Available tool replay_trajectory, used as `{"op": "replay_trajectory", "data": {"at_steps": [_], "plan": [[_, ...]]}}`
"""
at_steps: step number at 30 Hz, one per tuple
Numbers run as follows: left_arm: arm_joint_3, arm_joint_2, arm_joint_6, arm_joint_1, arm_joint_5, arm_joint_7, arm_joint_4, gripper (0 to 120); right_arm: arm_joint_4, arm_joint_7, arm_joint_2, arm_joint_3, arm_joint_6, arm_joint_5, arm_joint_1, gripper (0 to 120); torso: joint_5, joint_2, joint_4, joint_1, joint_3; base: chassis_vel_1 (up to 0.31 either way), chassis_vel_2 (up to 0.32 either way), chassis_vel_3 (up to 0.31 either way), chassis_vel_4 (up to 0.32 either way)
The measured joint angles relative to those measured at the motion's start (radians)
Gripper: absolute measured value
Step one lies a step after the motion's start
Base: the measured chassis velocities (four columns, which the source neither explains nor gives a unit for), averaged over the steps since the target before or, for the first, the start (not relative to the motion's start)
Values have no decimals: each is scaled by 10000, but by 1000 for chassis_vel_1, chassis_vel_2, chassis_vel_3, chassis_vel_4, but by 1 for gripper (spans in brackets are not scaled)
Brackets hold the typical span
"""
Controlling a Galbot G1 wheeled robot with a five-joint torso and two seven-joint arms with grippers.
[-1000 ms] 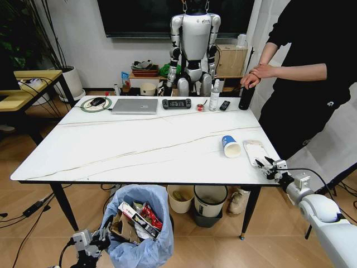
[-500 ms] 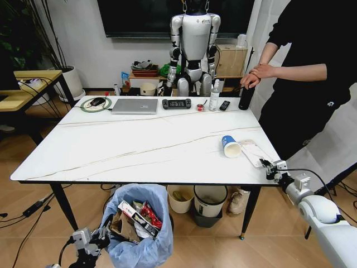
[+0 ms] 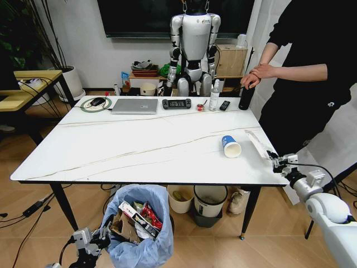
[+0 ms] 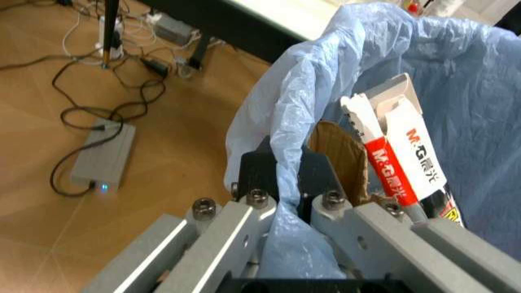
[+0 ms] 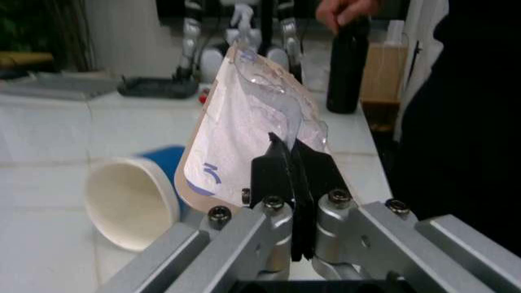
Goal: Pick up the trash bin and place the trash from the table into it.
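Note:
The trash bin [image 3: 140, 230], lined with a crinkled light-blue bag [image 4: 326, 79], hangs low in front of the table [image 3: 139, 146]. My left gripper [image 3: 92, 241] is shut on its bag rim [image 4: 281, 183]. Inside lie brown cardboard [image 4: 335, 152] and a red-and-white box [image 4: 401, 165]. At the table's right edge my right gripper [image 3: 275, 161] is shut on a flat clear-and-white wrapper [image 3: 257, 143], held tilted on edge above the tabletop; in the right wrist view the wrapper [image 5: 244, 119] stands up from the shut fingers [image 5: 277, 168]. A blue paper cup [image 3: 230, 146] lies on its side beside it, also in the right wrist view [image 5: 134, 201].
A laptop [image 3: 134, 106], a game controller [image 3: 176, 103], a spray bottle [image 3: 214, 96] and a black bottle [image 3: 245, 97] line the far edge. A person stands at the right side. A cream pail [image 3: 179, 199] and a black-rimmed white bin [image 3: 210, 202] stand under the table.
My right gripper has lifted the wrapper from flat on the table to tilted on edge and drawn slightly right. The left gripper and bin have held still.

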Motion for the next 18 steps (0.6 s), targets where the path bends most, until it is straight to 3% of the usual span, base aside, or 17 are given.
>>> {"op": "replay_trajectory", "data": {"at_steps": [4, 9, 14, 18], "plan": [[-42, 135, 67, 101, -149, -46, 81, 0, 1246, -317, -402, 130, 82, 1659, -472, 0, 0, 0, 0, 0, 0, 0, 0, 0, 0], [-108, 198, 121, 149, -220, -92, 150, 0, 2518, -663, -899, -3, 126, 2730, -978, 0, -7, 0, 0, -2, -1, 0, 0, 0, 0], [-126, 222, 249, 245, -194, -187, 153, 0, 4322, -841, -1569, -802, 144, 3692, -1331, 0, -2, 0, 0, -3, -1, 0, 0, 0, 0], [-157, 216, 422, 376, 26, -354, 38, 0, 5858, -608, -1912, -2274, 183, 4056, -1080, 0, -2, 0, 1, -2, -1, 0, 0, 0, 0]]}}
